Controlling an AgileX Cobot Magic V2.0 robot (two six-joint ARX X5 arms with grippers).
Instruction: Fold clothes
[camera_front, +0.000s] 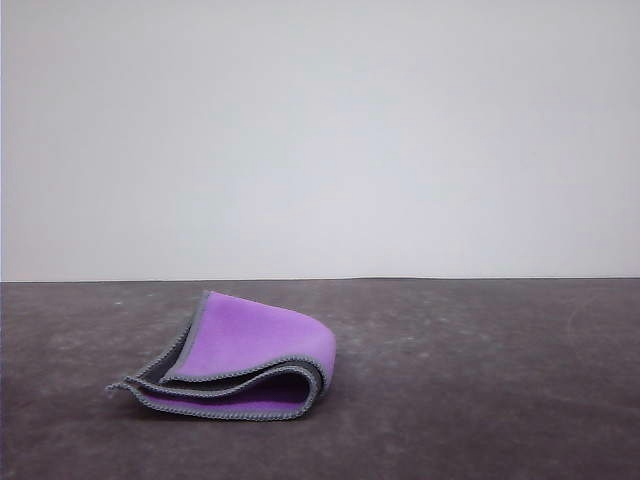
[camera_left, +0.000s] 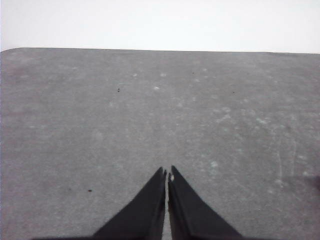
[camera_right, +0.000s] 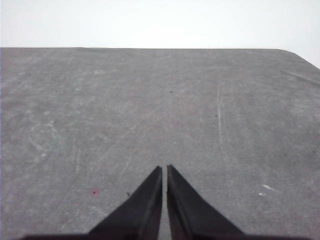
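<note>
While both grippers, left (camera_left: 166, 174) and right (camera_right: 164, 168), sit pressed together over bare dark surface (camera_front: 480, 400), holding nothing, the cloth (camera_front: 240, 360) lies folded left of centre, purple up, grey stitched edges facing front.

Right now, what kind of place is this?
Probably a robot test bench: a bare, scuffed dark grey table, a plain white wall, one folded purple cloth, and the left hand shut.

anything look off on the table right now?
The cloth is folded but loosely: its top layer bulges up in a hump, purple face out, and the grey stitched edges don't line up. Both claws, left claw and right claw, are shut over bare table.
</note>
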